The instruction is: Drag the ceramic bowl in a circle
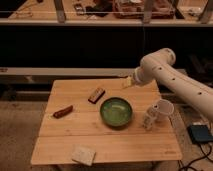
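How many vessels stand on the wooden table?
2. The green ceramic bowl sits at the middle; the white mug stands near the right edge. The gripper hangs over the far edge, behind the bowl. None seems hidden.

wooden table (pixel 125 146), dark shelves (pixel 75 22), speckled floor (pixel 20 131)
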Tool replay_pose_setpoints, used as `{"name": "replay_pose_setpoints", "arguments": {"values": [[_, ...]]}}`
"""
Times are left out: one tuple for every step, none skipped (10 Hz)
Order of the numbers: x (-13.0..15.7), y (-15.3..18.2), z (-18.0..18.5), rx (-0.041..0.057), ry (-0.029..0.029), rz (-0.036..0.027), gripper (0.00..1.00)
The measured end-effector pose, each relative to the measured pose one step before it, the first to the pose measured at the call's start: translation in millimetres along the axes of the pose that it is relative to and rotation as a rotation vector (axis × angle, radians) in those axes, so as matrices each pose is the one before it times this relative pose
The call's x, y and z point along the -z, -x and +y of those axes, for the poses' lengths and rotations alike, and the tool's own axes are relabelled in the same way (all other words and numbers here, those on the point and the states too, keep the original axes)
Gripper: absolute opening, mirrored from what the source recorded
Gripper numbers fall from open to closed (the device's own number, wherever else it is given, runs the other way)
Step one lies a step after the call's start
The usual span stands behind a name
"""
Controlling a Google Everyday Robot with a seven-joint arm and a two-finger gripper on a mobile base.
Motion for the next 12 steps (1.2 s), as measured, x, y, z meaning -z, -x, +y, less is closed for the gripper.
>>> {"name": "replay_pose_setpoints", "arguments": {"values": [[-19.19, 7.24, 0.34, 0.00885, -0.00128, -0.02946, 0.65], [-15.9, 4.64, -0.18, 0.01248, -0.00202, -0.02254, 0.65], [-14.17, 3.2, -0.27, 0.01645, -0.00496, -0.01808, 0.65], [-17.32, 1.06, -2.32, 0.02839, -0.02211, -0.01798, 0.65], [-10.74, 0.88, -2.92, 0.01838, -0.02142, -0.01352, 0.65], [-9.08, 0.82, -3.35, 0.02219, -0.02914, -0.01697, 0.65], [-9.56, 4.62, -0.76, 0.02425, -0.02898, -0.02711, 0.65], [-7.79, 4.21, 1.82, 0.01033, -0.01495, -0.0204, 0.65], [-7.73, 3.66, 3.75, 0.00327, -0.01079, -0.0181, 0.65], [-11.06, 5.56, 8.86, -0.00502, -0.00885, -0.02177, 0.65], [-9.71, 4.52, 11.07, -0.0096, -0.00654, -0.01625, 0.65], [-5.57, 1.72, 4.86, -0.00314, -0.0037, -0.00964, 0.65]]}}
